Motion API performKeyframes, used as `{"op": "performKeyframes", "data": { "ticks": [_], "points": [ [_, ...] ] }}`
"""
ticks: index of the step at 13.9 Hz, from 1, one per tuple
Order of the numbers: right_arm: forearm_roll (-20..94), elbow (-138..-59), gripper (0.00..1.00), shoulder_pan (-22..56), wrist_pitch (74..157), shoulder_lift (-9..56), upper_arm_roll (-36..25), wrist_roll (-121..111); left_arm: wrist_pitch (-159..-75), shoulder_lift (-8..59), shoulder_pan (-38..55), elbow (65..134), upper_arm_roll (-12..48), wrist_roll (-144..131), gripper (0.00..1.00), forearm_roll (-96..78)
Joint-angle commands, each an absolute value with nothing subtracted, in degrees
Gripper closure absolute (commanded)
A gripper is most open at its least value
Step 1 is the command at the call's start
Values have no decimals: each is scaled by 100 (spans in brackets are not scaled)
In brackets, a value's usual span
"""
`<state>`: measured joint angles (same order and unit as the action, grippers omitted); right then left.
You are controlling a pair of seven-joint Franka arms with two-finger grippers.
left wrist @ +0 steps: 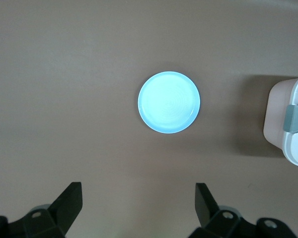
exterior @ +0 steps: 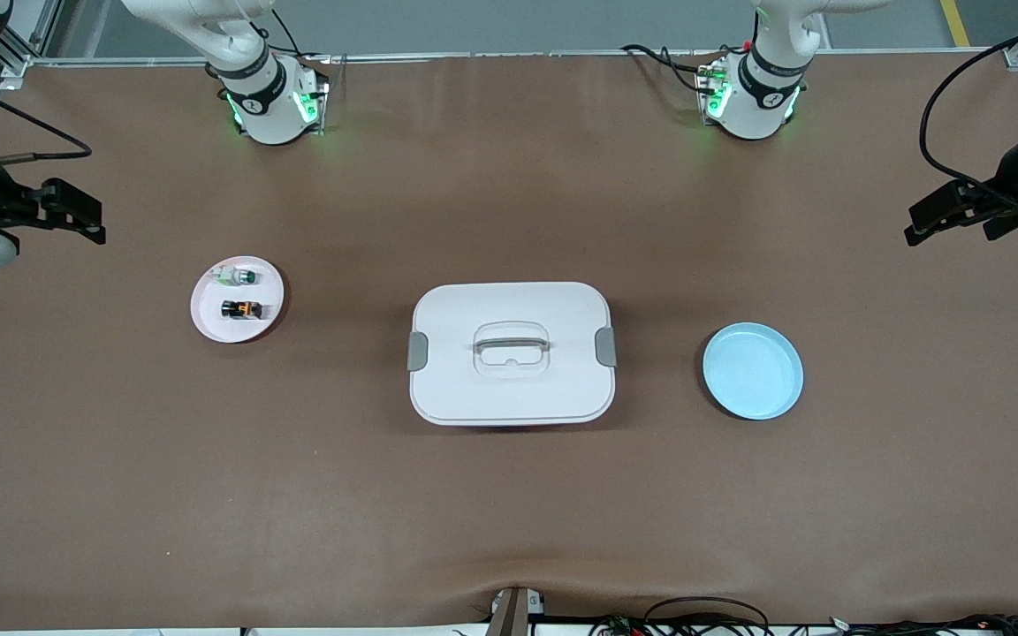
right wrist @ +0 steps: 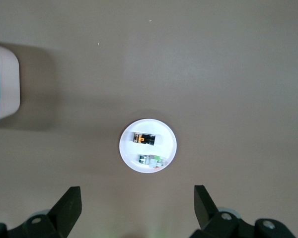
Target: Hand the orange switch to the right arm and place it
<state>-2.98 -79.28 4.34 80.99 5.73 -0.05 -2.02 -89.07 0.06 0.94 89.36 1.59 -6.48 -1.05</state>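
Observation:
The orange switch (exterior: 241, 309), a tiny black part with an orange face, lies on a small white plate (exterior: 208, 322) toward the right arm's end of the table. It also shows in the right wrist view (right wrist: 144, 139) on the same plate (right wrist: 126, 148). My right gripper (exterior: 89, 216) hangs high above that end of the table, open and empty (right wrist: 136, 193). My left gripper (exterior: 920, 223) hangs high above the left arm's end, open and empty (left wrist: 137, 191), over bare table beside an empty light blue plate (exterior: 753, 370) (left wrist: 169, 102).
A small whitish green-tipped part (exterior: 237, 276) (right wrist: 150, 160) lies on the white plate beside the switch. A white lidded box with a handle and grey clips (exterior: 511, 353) stands mid-table, its edge showing in both wrist views (left wrist: 293, 119) (right wrist: 2, 84).

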Motion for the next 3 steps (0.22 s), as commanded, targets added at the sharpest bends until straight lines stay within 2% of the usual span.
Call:
{"op": "performKeyframes", "data": {
  "ticks": [1, 3],
  "points": [
    [-220, -7822, 0, 519, 8059, 598, -26, 184, -8815, 9, 88, 8859, 158, -527, 0, -176],
    [-193, -7814, 0, 449, 8095, 598, -53, 193, -8815, 9, 88, 8859, 158, -519, 0, -176]
  ]
}}
